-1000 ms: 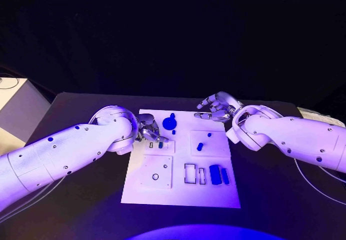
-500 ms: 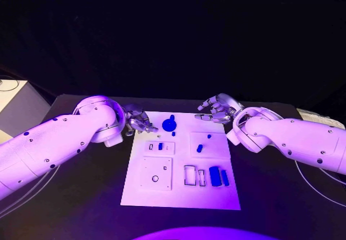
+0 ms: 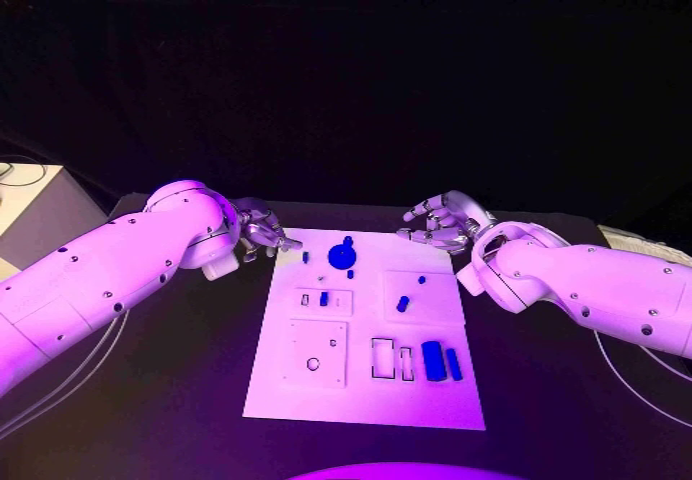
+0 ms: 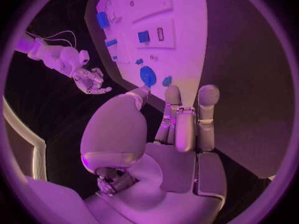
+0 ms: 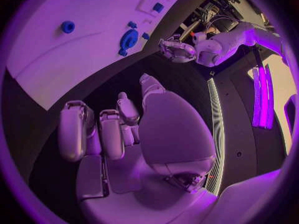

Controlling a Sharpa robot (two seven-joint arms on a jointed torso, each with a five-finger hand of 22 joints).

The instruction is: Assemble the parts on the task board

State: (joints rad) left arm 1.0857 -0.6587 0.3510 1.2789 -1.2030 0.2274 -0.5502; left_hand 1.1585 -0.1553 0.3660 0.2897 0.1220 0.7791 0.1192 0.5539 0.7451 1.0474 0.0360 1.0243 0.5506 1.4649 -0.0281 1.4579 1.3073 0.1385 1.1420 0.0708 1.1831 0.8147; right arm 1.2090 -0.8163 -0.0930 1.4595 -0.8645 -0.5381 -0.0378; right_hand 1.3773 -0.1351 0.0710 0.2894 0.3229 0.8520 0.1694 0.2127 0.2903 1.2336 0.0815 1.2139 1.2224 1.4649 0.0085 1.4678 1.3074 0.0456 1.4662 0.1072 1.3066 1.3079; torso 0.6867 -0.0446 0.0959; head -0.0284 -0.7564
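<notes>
The white task board (image 3: 361,400) lies in the middle of the black table. A round blue part (image 3: 342,255) stands at its far edge, with small blue pieces (image 3: 306,257) beside it. More blue parts sit in mid-board slots (image 3: 325,298) and at the near right (image 3: 431,355). My left hand (image 3: 260,238) hovers off the board's far left corner, fingers apart, holding nothing; the left wrist view shows its fingers (image 4: 181,129) pointing at the round part (image 4: 148,76). My right hand (image 3: 444,222) hangs beyond the far right corner, fingers (image 5: 118,129) spread and empty.
A pale box (image 3: 29,205) stands at the table's far left edge. Both white forearms (image 3: 101,280) (image 3: 591,285) flank the board. Bare black table lies on either side of the board and in front of it.
My left hand has drawn back from above the board's small slotted plate to beyond its far left corner. The right hand has barely moved.
</notes>
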